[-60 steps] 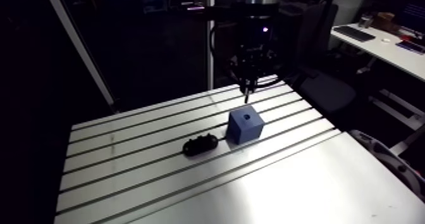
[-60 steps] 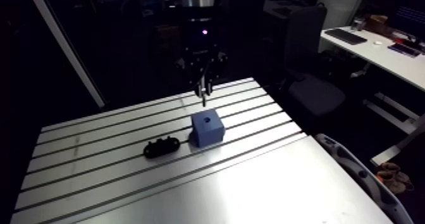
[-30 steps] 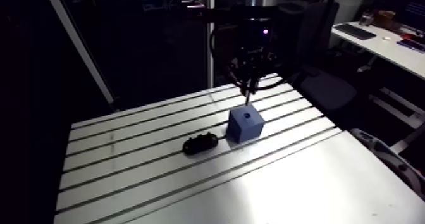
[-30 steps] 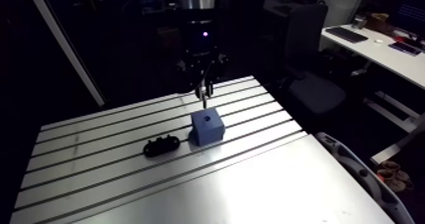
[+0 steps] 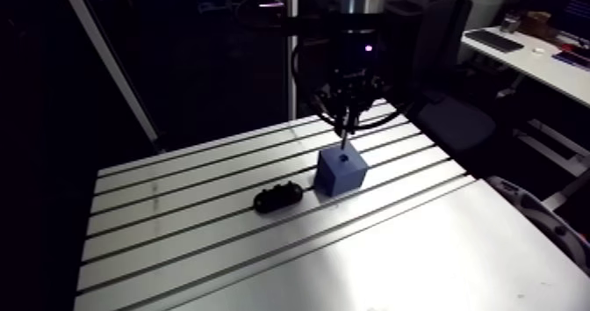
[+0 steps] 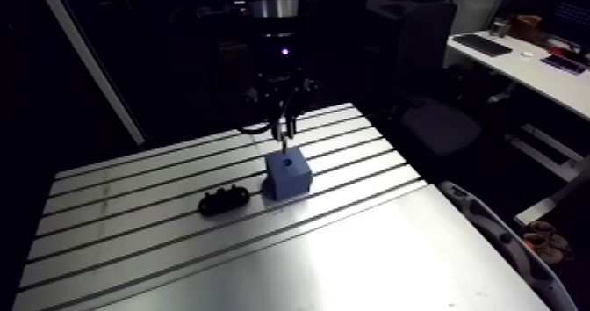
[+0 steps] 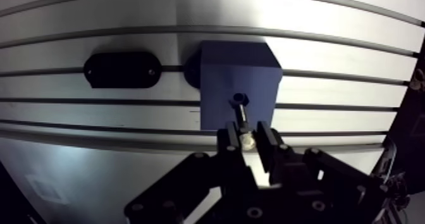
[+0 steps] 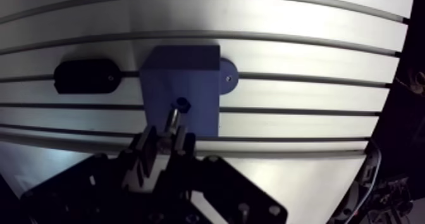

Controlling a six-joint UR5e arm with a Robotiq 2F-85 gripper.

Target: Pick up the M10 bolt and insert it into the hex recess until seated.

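Currently, M10 bolt point(image 7: 243, 119) is clamped in gripper point(image 7: 248, 140), tip at hex recess point(image 7: 238, 100) | risk: jamming against blue block point(image 7: 237, 74) is judged possible if misaligned.

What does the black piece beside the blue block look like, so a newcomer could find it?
Look at the slotted aluminium table, where one blue block stands. Beside it lies the black piece: low, flat and round-ended, unlike the tall block.

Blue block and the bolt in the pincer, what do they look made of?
The blue block: probably plastic, perhaps printed; uniform matte blue faces, no glare. The bolt, held in the pincer: looks like metal, pale grey shank with a slight shine. Neither is certain from looks.
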